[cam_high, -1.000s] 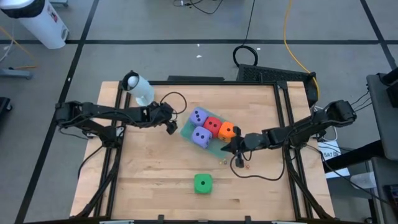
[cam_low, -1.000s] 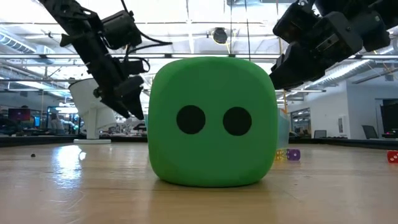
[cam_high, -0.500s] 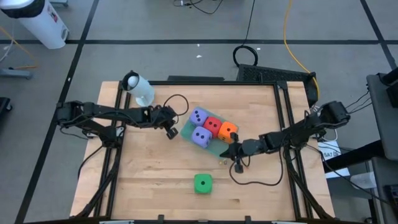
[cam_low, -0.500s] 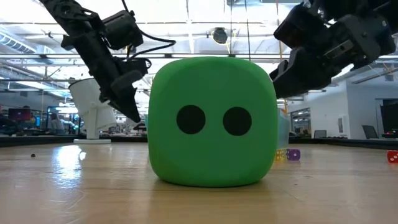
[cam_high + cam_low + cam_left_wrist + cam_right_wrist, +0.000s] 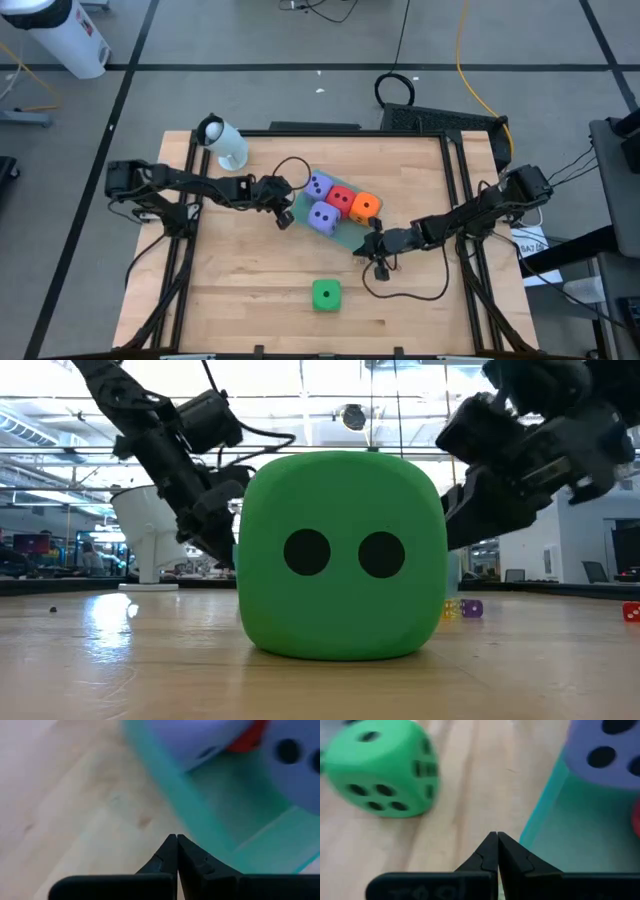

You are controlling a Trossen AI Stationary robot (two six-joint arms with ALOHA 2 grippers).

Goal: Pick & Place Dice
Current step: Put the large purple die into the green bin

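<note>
Left gripper (image 5: 284,217) hovering at the left edge of the teal tray (image 5: 300,207), fingers pinched together, holding nothing. Two purple dice (image 5: 319,187) (image 5: 322,218), red die (image 5: 342,201) and orange die (image 5: 365,208) sitting packed together in the tray. Green die (image 5: 325,294) sitting alone on the wooden table (image 5: 240,280), near the front edge, well apart from the tray. Right gripper (image 5: 368,247) hanging just off the tray's right corner, fingers closed, carrying nothing.
</note>
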